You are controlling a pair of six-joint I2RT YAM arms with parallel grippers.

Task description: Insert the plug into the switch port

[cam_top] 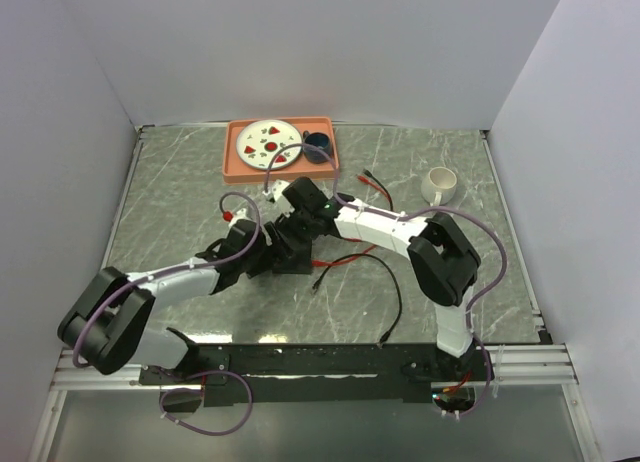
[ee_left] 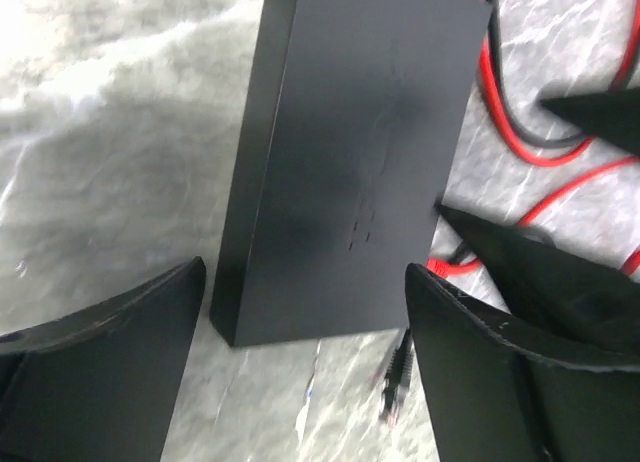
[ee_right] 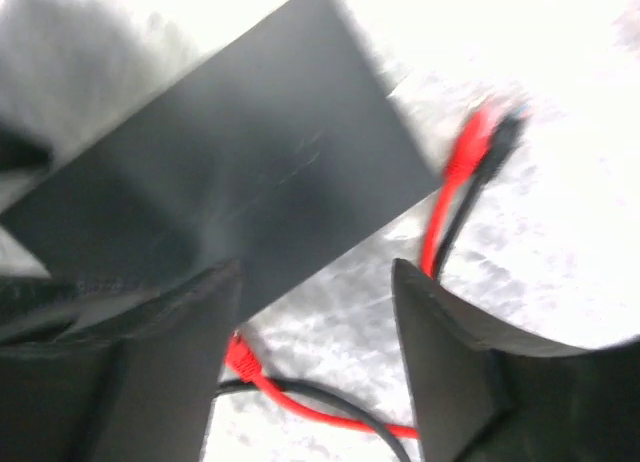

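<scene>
The switch [ee_left: 350, 152] is a flat matte-black box lying on the marble table; in the top view it [cam_top: 283, 254] is mostly hidden under both grippers. My left gripper [ee_left: 305, 282] is open and empty, its jaws wide apart over the switch's near end. A black plug [ee_left: 393, 377] lies on the table just off that end, beside my right-hand finger [ee_left: 520, 382]. My right gripper [ee_right: 318, 272] is open and empty above the switch's edge [ee_right: 230, 182]. A red plug [ee_right: 238, 357] on a red cable lies by its left finger [ee_right: 150, 362].
Red and black cables [cam_top: 355, 260] loop across the middle of the table, with more cable ends [cam_top: 376, 187] further back. An orange tray [cam_top: 232, 160] holding a plate and a dark cup stands at the back. A white mug [cam_top: 438, 185] stands at the right.
</scene>
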